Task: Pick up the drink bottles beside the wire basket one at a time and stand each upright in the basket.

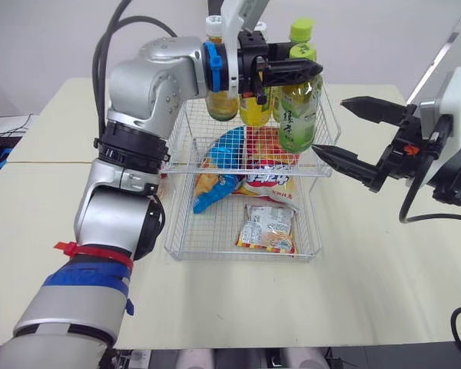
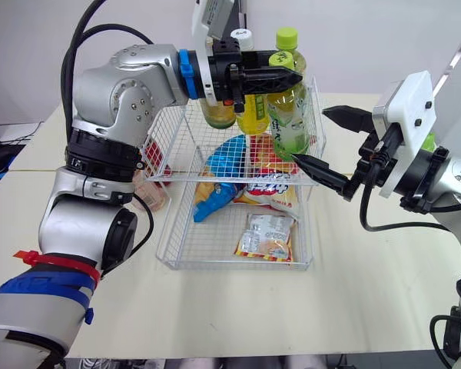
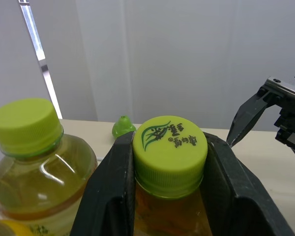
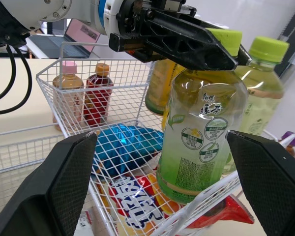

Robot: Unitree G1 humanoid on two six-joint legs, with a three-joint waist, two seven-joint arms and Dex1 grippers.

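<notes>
Presently left claw (image 1: 309,71) clamps one green-tea bottle (image 1: 298,115) by neck over wire basket (image 1: 177,246); three bottles (image 1: 255,111) behind; right claw (image 1: 329,126) spread.

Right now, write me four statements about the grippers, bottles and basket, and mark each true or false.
The fingers of the left gripper are shut on the clear plastic tea bottle with the lime-green cap. True.
The right gripper holds a bottle. False: its fingers are open and empty, beside the white wire basket.
Colourful snack packets lie in the basket. True.
The held tea bottle lies on its side among the packets. False: it hangs upright over the basket.
</notes>
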